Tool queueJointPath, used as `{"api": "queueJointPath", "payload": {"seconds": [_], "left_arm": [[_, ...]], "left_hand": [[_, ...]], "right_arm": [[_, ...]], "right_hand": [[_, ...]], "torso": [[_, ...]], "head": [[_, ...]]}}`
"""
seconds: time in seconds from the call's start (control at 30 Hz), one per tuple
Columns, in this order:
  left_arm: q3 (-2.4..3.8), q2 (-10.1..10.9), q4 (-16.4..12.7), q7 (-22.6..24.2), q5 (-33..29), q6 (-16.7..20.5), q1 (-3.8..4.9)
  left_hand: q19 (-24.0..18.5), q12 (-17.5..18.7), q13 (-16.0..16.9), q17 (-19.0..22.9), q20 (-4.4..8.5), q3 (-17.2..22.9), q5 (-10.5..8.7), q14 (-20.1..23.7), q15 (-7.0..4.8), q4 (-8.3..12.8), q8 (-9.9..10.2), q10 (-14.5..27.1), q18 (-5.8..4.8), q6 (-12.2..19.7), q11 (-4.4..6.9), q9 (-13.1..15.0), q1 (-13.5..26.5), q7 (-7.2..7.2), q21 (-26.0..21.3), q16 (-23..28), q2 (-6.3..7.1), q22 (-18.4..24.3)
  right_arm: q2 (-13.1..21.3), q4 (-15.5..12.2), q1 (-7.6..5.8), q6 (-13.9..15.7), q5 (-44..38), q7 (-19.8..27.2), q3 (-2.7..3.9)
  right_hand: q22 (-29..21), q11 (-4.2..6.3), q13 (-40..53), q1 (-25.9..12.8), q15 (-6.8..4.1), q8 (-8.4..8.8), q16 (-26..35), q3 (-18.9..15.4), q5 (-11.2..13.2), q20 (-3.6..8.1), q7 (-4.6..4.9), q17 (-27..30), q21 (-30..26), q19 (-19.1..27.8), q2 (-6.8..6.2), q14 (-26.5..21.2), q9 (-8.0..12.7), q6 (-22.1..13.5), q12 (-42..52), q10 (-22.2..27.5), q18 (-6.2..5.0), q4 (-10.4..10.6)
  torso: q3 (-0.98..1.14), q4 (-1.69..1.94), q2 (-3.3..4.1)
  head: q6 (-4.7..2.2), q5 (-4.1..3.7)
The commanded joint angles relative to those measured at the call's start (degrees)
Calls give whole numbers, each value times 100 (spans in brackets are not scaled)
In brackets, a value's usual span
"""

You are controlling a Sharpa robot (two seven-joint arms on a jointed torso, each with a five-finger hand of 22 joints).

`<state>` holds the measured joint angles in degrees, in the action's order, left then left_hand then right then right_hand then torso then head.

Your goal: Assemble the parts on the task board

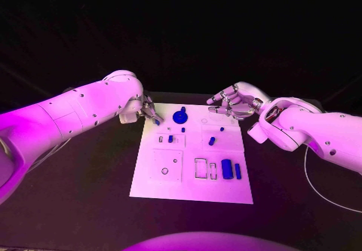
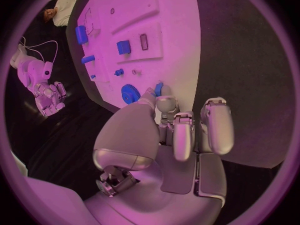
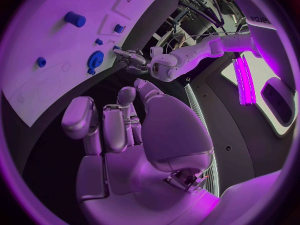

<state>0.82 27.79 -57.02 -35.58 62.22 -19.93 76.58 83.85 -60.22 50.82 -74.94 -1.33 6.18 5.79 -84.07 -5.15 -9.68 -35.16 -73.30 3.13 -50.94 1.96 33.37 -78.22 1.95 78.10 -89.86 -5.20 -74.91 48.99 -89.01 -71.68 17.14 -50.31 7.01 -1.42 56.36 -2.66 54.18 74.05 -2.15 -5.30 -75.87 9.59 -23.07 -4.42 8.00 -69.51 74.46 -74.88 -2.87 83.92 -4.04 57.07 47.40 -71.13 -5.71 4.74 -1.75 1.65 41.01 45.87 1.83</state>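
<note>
Hands flank task board (image 1: 151,183)'s far corners: left hand (image 1: 148,111) pinching a blue part (image 2: 159,88), right hand (image 1: 234,102) empty, loosely curled.

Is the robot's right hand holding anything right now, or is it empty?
Empty. The right hand hovers at the far right corner of the task board, fingers curled loosely with nothing between them; the right wrist view shows a bare palm.

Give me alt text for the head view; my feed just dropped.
A white task board lies mid-table with small blue parts on it, including a round gear near its far edge. The left hand touches the board's far left corner; the right hand hovers, holding nothing, past the far right corner.
</note>
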Motion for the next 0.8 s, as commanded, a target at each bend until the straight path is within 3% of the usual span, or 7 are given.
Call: {"api": "queueJointPath", "payload": {"seconds": [0.03,0.13,0.17,0.2,0.27,0.57,0.8], "left_arm": [[-8,-8,-3,104,-118,166,-14],[-8,4,-13,167,-198,272,-15],[-8,10,-17,185,-225,294,-15],[-8,14,-20,194,-240,305,-15],[-8,31,-37,218,-277,324,-15],[-11,295,-435,229,-440,423,-12],[-25,685,-1130,535,-378,871,-13]], "left_hand": [[10,68,-38,-1506,44,493,95,-593,-22,213,-10,36,23,61,-9,50,-307,40,15,-14,-54,-268],[6,119,-94,-1506,2,1363,112,-593,31,291,-15,19,24,65,-34,123,-94,81,-1,-14,255,-271],[6,125,-108,-1506,10,1864,94,-593,60,301,-42,3,33,49,-43,182,134,109,-7,-14,437,-278],[5,128,-114,-1506,-6,1936,98,-593,43,326,-42,3,29,58,-37,190,147,103,-9,-14,473,-277],[5,132,-135,-1506,3,2546,93,-593,60,409,-89,-16,35,56,-58,283,442,104,-19,-14,701,-285],[9,128,-150,-1506,-22,3040,154,-593,37,581,-158,-41,27,56,-53,400,714,86,-25,-14,850,-301],[30,117,-160,-1506,-18,3222,200,-593,29,675,-197,-79,18,30,-40,457,846,71,4,-14,922,-340]], "right_arm": [[-6,-2,5,-81,-5,29,0],[-6,-2,5,-86,-5,28,0],[-5,-2,5,-88,-5,26,0],[-5,-2,5,-90,-5,25,0],[-4,-2,5,-97,-5,22,-1],[11,0,5,-144,-7,-21,-5],[22,-6,5,-169,-10,-50,-10]], "right_hand": [[-5,-4,-4,-44,44,1,26,9,-32,9,4,4,-20,36,7,207,7,-38,-17,52,-71,11],[-5,-4,-4,-44,44,1,26,9,-32,9,4,4,-20,36,7,207,7,-38,-17,52,-71,11],[-5,-4,-4,-44,44,1,26,9,-32,9,4,4,-20,36,7,207,7,-38,-17,52,-71,11],[-5,-4,-4,-44,44,1,26,9,-32,9,4,4,-20,36,7,207,7,-38,-17,52,-71,11],[-5,-4,-4,-44,44,1,26,9,-32,9,4,4,-20,36,7,207,7,-38,-17,52,-71,11],[-4,-5,3,-44,44,1,23,12,-33,9,4,-1,-21,35,7,207,7,-40,-8,48,-70,13],[-16,-5,-8,-45,45,2,28,13,-33,9,4,6,-27,40,5,206,7,-41,-21,54,-73,14]], "torso": [[0,1,1],[-1,1,2],[-1,1,2],[0,3,2],[-2,4,0],[2,11,-9],[0,2,-3]], "head": [[0,-1],[9,0],[9,0],[16,-2],[16,-1],[13,-7],[13,-1]]}}
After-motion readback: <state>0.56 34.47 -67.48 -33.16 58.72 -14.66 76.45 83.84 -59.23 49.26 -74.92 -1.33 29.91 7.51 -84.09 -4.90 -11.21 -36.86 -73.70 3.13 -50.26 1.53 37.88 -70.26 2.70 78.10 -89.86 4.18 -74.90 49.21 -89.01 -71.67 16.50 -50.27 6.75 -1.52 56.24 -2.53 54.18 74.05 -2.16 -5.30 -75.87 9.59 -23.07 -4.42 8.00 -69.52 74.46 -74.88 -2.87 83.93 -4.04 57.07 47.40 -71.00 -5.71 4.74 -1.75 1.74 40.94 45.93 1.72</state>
